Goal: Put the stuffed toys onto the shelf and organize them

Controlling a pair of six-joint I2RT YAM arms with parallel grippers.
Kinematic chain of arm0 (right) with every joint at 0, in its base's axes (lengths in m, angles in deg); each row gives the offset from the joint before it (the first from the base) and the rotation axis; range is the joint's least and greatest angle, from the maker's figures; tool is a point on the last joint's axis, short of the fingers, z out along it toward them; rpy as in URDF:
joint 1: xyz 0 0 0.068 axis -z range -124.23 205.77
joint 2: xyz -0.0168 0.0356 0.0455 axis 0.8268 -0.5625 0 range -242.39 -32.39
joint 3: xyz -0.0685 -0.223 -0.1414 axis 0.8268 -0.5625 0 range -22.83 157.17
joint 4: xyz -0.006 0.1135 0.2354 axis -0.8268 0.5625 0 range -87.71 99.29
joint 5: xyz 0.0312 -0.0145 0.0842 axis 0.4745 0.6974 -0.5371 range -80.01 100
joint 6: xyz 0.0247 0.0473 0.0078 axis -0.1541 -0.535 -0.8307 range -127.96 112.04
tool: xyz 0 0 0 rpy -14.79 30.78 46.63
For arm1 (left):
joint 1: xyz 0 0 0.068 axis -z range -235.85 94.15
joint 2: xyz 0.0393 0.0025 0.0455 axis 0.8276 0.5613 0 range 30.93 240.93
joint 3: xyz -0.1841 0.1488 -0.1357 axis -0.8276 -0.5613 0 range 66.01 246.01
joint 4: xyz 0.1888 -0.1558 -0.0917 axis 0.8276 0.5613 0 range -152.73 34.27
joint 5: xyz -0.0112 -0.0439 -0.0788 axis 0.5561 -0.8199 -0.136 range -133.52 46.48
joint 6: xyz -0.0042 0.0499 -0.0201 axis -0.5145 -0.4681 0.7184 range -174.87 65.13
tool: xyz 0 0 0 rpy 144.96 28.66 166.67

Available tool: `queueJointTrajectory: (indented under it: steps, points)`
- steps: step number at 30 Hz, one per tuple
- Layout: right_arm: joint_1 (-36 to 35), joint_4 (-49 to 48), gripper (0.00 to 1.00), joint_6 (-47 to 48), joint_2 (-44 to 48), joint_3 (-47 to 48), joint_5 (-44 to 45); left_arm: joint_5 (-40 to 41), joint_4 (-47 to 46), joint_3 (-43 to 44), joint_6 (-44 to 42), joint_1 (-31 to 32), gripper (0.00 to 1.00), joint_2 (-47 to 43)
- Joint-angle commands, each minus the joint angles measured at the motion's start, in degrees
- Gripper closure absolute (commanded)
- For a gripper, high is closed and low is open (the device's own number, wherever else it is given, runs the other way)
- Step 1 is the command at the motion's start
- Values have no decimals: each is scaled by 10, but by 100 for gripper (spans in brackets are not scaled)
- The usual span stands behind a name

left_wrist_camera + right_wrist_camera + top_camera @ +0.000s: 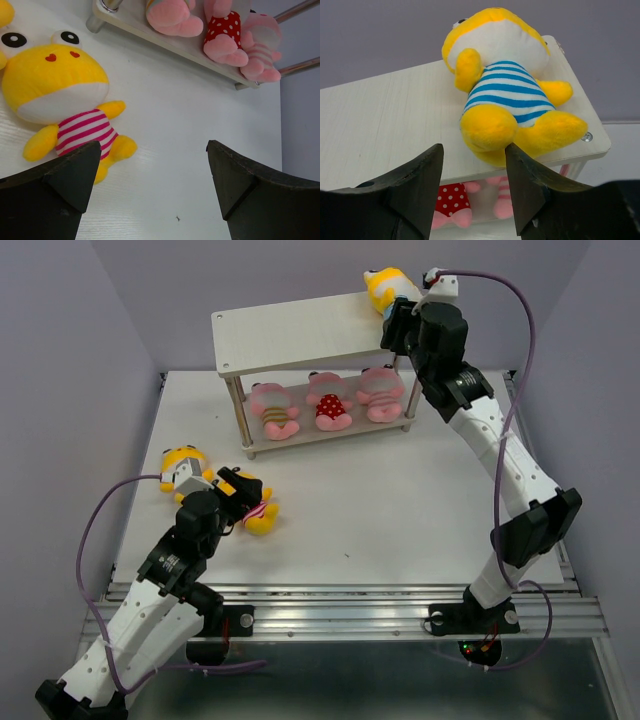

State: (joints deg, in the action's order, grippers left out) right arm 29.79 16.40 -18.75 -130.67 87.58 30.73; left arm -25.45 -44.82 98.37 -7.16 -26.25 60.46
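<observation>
The pale shelf point(290, 332) stands at the table's back. Three pink toys sit on its lower board: yellow-striped point(272, 410), red dotted point(328, 405) and pink-striped point(380, 398). A yellow blue-striped toy point(505, 95) lies on the right end of the top board point(385, 110). My right gripper point(474, 150) is open and empty just in front of its legs. My left gripper point(152, 170) is open and empty low over the table. A yellow pink-striped toy point(65, 95) lies on its back under it. A second yellow toy point(183, 462) lies further left.
The shelf's thin metal legs point(240, 415) stand on the white table point(400, 500). Purple walls close in the back and sides. The right arm point(500, 460) reaches over the table's right side. The table's left edge point(140, 490) is near the two yellow toys.
</observation>
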Motion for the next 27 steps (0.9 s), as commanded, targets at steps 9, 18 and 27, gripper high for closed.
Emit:
queueJointTrajectory:
  steps: [9,18,27]
  points:
    - [-4,-14,0,7,86,-40,10,11,16,9,12,0,1,-4]
    - [-11,49,0,3,171,-119,-34,26,84,31,58,0,1,1]
    - [-126,40,0,9,222,-290,-149,83,185,68,130,0,1,42]
